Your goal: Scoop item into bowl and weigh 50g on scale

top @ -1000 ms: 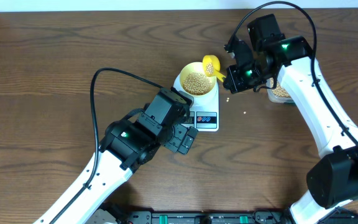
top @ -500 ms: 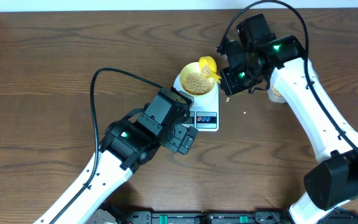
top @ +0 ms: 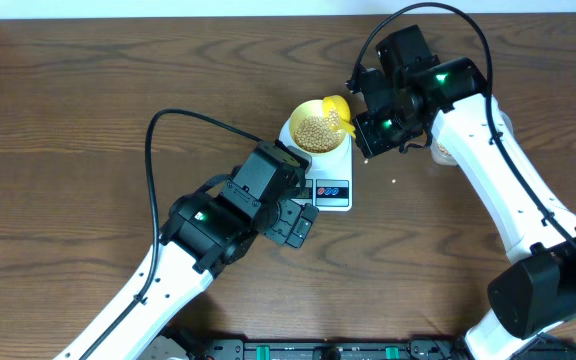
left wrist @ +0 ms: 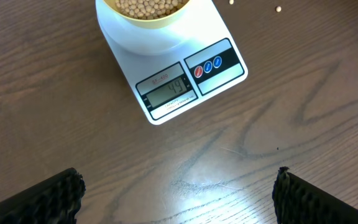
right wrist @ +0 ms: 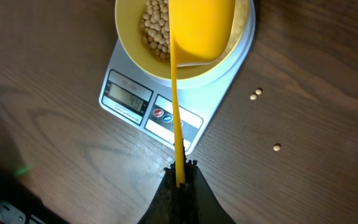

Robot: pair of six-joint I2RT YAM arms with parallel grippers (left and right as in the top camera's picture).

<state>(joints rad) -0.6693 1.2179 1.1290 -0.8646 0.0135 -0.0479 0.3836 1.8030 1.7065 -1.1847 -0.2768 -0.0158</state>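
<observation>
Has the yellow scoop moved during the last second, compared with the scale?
Yes. The scoop has shifted a little to the left, further over the bowl on the scale, which has stayed in place.

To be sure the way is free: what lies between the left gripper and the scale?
Only bare wooden table lies between the open left gripper and the scale, as the left wrist view shows.
</observation>
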